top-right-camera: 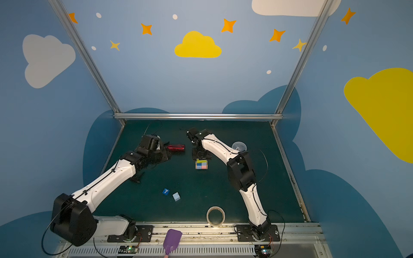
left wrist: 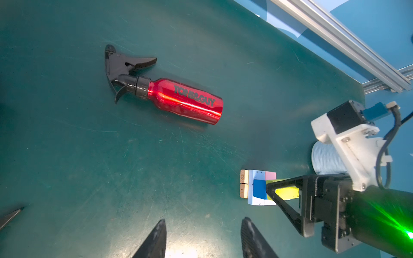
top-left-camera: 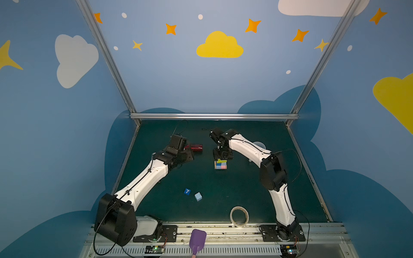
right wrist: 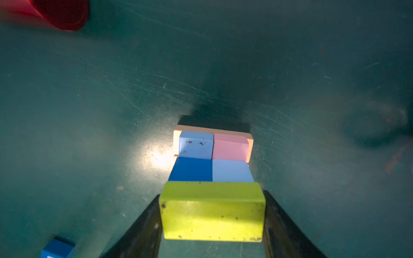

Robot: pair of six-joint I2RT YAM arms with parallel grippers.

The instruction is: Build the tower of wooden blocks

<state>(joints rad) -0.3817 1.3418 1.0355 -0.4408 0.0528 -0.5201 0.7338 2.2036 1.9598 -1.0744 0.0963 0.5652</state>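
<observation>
Right gripper (right wrist: 212, 198) clamped the yellow-green block (right wrist: 212, 220) at the edge of the tower (right wrist: 230, 147), bare mat (right wrist: 89, 111) around; contact was unclear.

Yellow-green block (right wrist: 212, 212); red bottle (left wrist: 185, 101); base block (right wrist: 214, 129) orange, perhaps.

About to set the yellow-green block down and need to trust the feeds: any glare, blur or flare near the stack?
Right wrist view: yellow-green block and stack sharp, a glare patch on the mat beside the stack, red bottle blurred. Left wrist view: green flare over the right arm, stack unaffected. In both top views: even light, stack small.
</observation>
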